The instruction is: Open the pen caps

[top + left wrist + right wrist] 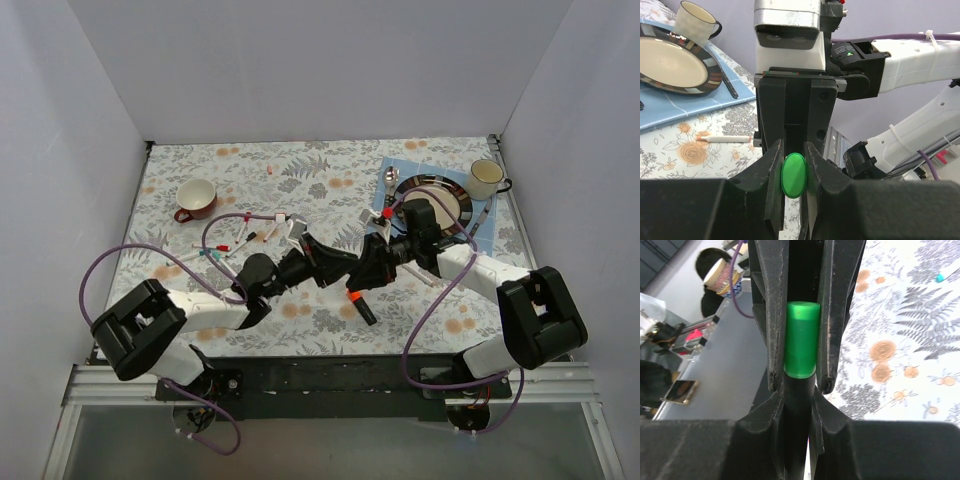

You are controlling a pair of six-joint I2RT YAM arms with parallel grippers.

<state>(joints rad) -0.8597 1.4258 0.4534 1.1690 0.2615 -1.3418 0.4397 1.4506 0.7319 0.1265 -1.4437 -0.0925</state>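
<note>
Up top, finds the left gripper (335, 264) and right gripper (368, 270) nose to nose above the middle of the table (330, 170), loose pens (240, 235) lying left of them. On the left wrist, shows jaws clenched on the green cap (793, 175), seen end-on. On the right wrist, catches jaws clamped round the black barrel (799, 415), cap seated on it.

The table (330, 160) is covered by a cloth printed with grey ferns and orange flowers. At ten o'clock a red cup (196, 199) stands upright. At two o'clock a blue mat (420, 166) lies flat. Several white markers (240, 243) lie scattered at nine o'clock, near the cup. A black marker (362, 310) with an orange band lies near the middle, toward six o'clock. A small red piece (270, 171) at eleven o'clock is too small to identify. Another white marker (727, 138) lies just beside the mat.
</note>
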